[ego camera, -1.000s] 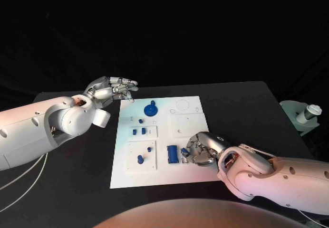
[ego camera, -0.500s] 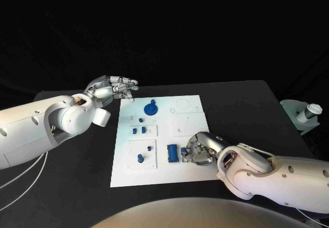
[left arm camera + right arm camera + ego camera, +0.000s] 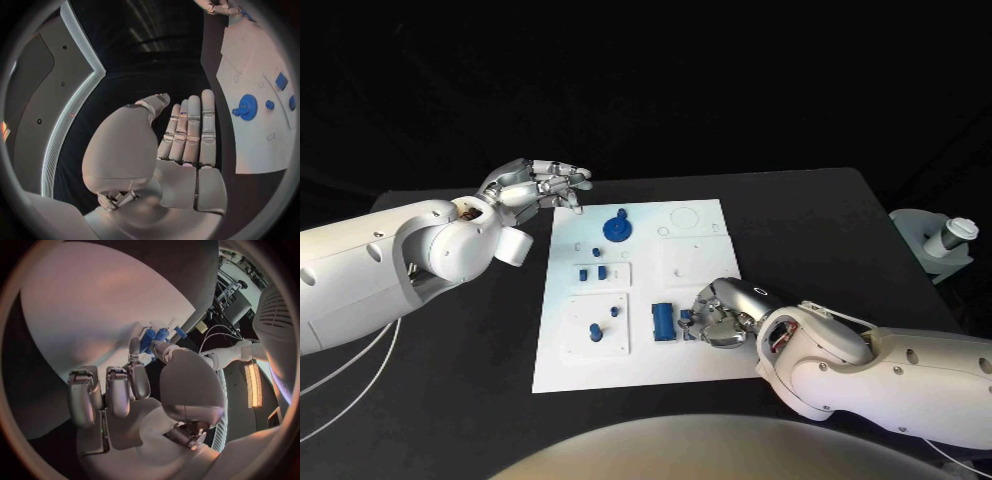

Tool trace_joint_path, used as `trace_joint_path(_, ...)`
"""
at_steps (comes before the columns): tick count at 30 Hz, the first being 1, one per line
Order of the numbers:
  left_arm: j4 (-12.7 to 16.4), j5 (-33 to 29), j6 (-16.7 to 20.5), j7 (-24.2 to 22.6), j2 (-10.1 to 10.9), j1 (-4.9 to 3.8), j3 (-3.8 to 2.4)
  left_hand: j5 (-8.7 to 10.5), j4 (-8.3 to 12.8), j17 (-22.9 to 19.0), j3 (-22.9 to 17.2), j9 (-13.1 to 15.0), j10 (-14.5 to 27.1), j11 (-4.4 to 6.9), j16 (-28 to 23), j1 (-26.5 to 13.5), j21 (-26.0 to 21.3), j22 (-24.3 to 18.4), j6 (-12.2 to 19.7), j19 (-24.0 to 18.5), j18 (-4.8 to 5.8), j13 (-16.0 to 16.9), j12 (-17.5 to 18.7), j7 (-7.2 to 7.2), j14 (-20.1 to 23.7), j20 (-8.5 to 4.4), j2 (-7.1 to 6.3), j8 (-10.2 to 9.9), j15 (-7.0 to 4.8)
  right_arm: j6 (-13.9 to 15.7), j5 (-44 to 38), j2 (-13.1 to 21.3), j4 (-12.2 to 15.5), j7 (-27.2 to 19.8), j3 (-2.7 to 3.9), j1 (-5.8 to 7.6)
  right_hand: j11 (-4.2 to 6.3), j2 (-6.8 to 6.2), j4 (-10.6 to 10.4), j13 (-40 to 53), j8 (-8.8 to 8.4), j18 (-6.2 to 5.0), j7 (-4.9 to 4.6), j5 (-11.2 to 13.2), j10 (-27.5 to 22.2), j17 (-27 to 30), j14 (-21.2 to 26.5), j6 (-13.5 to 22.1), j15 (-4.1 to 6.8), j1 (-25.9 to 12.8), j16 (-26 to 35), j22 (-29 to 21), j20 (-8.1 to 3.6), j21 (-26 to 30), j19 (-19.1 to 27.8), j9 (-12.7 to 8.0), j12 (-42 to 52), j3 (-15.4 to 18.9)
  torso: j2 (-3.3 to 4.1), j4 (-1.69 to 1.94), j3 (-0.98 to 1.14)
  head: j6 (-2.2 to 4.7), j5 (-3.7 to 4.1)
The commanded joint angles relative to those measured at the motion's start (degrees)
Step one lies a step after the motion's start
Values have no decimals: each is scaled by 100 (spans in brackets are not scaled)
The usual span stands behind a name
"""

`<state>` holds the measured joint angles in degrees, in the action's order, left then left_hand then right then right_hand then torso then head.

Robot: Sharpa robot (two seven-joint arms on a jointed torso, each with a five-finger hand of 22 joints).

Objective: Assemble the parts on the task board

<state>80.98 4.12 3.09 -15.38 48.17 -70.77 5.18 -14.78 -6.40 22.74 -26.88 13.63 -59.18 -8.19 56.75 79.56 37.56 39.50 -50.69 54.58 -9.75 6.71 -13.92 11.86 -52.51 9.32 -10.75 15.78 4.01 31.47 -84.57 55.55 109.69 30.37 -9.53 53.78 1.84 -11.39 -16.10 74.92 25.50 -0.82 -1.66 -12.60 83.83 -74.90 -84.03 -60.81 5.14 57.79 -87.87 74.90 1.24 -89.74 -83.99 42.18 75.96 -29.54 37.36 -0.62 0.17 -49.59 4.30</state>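
The right hand (image 3: 714, 318) reaches low over the task board (image 3: 636, 368), fingers curled and pinching a small blue part (image 3: 155, 336) beside the blue block (image 3: 662, 322). The left hand (image 3: 535, 184) hovers off the task board's far corner, fingers straight and together, holding nothing. The surface (image 3: 805, 220) is black.

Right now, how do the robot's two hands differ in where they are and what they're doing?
The left hand hovers at the far left corner of the task board, over the black table; the right hand is low over the board's near right part.
The left hand holds nothing, its fingers straight and together in its wrist view; the right hand's fingertips are at a small blue part.
Both are silver hands on white arms.
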Motion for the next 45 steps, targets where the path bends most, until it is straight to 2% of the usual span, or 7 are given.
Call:
trace_joint_path(1,9,-4,-98,-1,-2,-3,-4,-8,14,9,-23,-4,32,5,-8,71,-33,-8,30,50,-74,-8,-14,-7,23,-1,-3,33,19,-4,-133,-4,13,37,0,-7,18,12,-61,791,-36,82,-37,290,193,-1118,-518,-15,30,-207,-20,1510,-40,-26,-601,-17,25,121,0,-2,-1,8,-4)
trace_joint_path(4,7,-4,-97,1,5,-3,-3,-8,14,9,-23,-4,32,5,-8,71,-33,-8,30,50,-74,-8,-14,-7,23,-1,-3,33,19,68,-148,0,17,12,0,-7,29,-15,-61,798,-30,82,-23,-287,193,-1116,-516,-22,43,-547,-18,1510,-49,-26,-601,-27,20,493,-1,-4,-2,8,-4)
trace_joint_path(11,-8,-4,-103,4,4,-3,18,-9,14,10,-24,-5,34,4,-8,74,-33,-8,32,52,-74,-9,-14,-6,23,-2,-1,34,19,154,-176,50,36,-37,1,-7,34,-13,-51,799,-26,82,-18,-325,193,-1114,-516,-18,44,-607,-18,1510,-53,-26,-601,-28,16,622,2,2,-1,5,-3)
trace_joint_path(22,-14,-4,-103,1,6,-2,47,-9,14,10,-24,-5,36,3,-9,77,-33,-8,33,54,-73,-9,-16,-4,23,-2,2,36,20,113,-223,256,112,-172,1,-7,38,26,74,815,-15,82,-15,-358,200,-1133,-520,0,50,14,-26,1510,-59,-26,-601,-33,26,736,-3,-4,1,2,-9)
trace_joint_path(28,-19,-4,-107,-4,4,-1,53,-9,14,10,-24,-5,36,3,-9,77,-33,-8,33,54,-73,-9,-16,-4,23,-2,2,36,20,139,-187,355,147,-406,3,-3,39,46,168,815,-24,82,-13,146,197,-1127,-519,15,49,406,-22,1510,-58,-26,-601,-56,13,726,-5,-5,-1,7,-1)
trace_joint_path(30,-21,-4,-109,-6,2,0,54,-9,14,10,-24,-5,36,3,-9,77,-33,-8,33,54,-73,-9,-16,-4,23,-2,2,36,20,94,-132,376,151,-530,3,1,41,-55,317,800,-32,82,-20,411,180,-1099,-512,37,48,665,-7,1510,-58,-26,-601,-66,-25,723,-2,-2,-1,10,-8)
trace_joint_path(45,-18,-5,-111,-18,0,1,59,-9,14,10,-24,-5,36,3,-9,77,-33,-8,33,54,-73,-9,-16,-4,23,-2,2,36,20,-179,-41,352,26,-638,0,4,23,-123,328,797,-35,82,-31,603,171,-1096,-511,28,36,763,-4,1510,-46,-26,-601,-87,-40,799,-2,7,-3,18,2)
